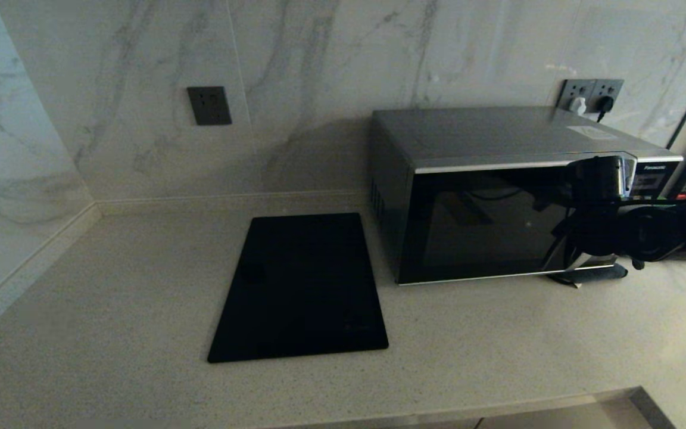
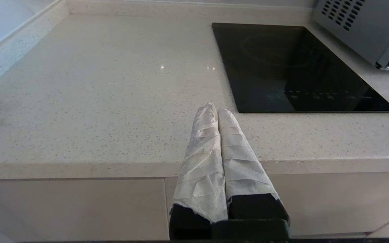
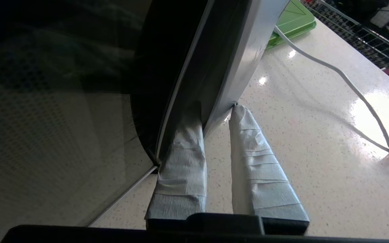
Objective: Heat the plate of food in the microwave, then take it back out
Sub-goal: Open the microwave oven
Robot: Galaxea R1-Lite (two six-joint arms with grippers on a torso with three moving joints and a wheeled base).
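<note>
Microwave (image 1: 486, 196): stands at 2 o'clock on the counter (image 1: 111, 333), door closed; no plate shows.
Right jaws (image 3: 216, 111): clamped on the curved silver door handle (image 3: 238, 64), one taped finger (image 3: 184, 152) behind it, the other in front.
Left jaws (image 2: 216, 113): pressed together, holding nothing, above the counter's near edge.
Cooktop (image 1: 304, 286): flat, black, just beside the microwave at 9 o'clock.
Green board (image 3: 290, 22): beyond the microwave.

A flat black cooktop (image 1: 300, 289) lies on the pale speckled counter (image 1: 111, 333). On the marble wall (image 1: 319, 71), 1 dark socket (image 1: 209, 105) sits at the far left. At the far right, a green board (image 3: 290, 22) and a white cable (image 3: 343, 76).
</note>
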